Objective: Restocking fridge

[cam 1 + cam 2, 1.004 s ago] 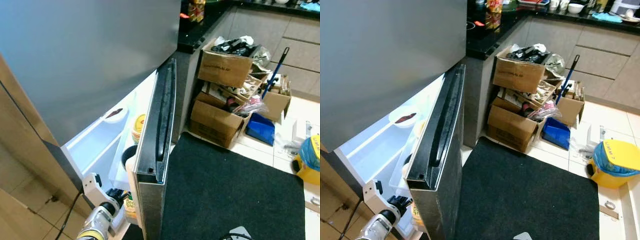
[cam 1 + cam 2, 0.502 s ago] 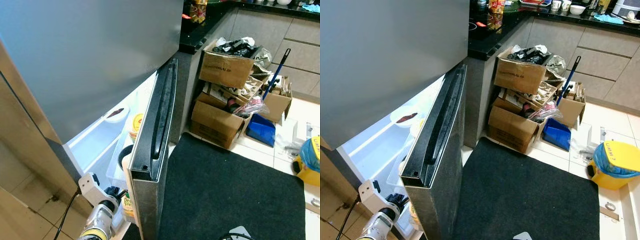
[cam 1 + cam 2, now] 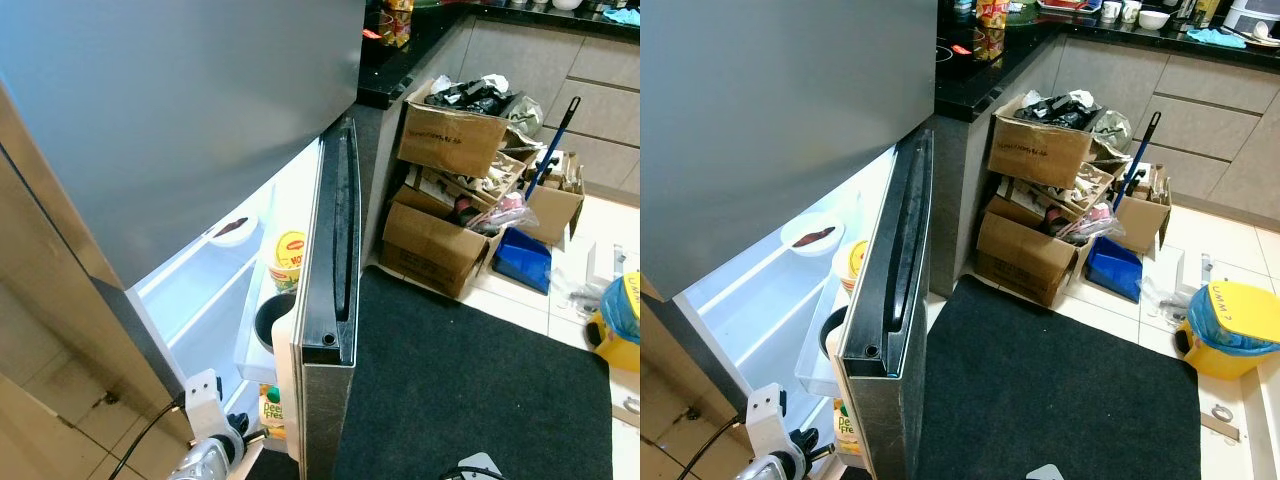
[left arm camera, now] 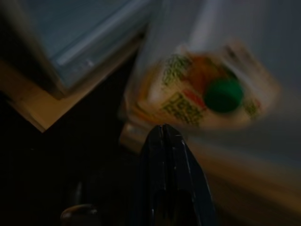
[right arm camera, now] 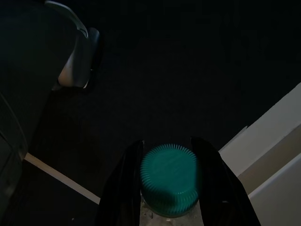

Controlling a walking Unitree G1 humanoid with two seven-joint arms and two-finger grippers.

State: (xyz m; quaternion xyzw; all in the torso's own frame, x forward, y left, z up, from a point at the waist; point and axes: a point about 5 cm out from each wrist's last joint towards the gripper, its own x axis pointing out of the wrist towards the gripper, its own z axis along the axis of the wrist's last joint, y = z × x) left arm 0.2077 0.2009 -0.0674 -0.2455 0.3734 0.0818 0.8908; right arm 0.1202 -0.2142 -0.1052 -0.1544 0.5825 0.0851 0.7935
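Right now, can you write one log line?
fridge door: open | left gripper: shut, by juice carton | right gripper: holding green-capped bottle

Fridge door [image 3: 330, 300] stands part open, its top edge running along the middle of the head views. It walls off the lit compartment from the black floor mat [image 3: 470, 390].

Entry to the interior is through the wedge between the door and the cabinet side on the robot's left. White shelf [image 3: 195, 290] has bare surface; a small dish [image 3: 232, 229] sits at its back.

Door bin is crowded: yellow-lidded tub [image 3: 288, 250], dark pot [image 3: 275, 320], juice carton [image 4: 202, 94] with green cap lower down.

Mat is open floor. Cardboard boxes [image 3: 445, 190] and a blue-handled dustpan [image 3: 550, 145] block the far side.
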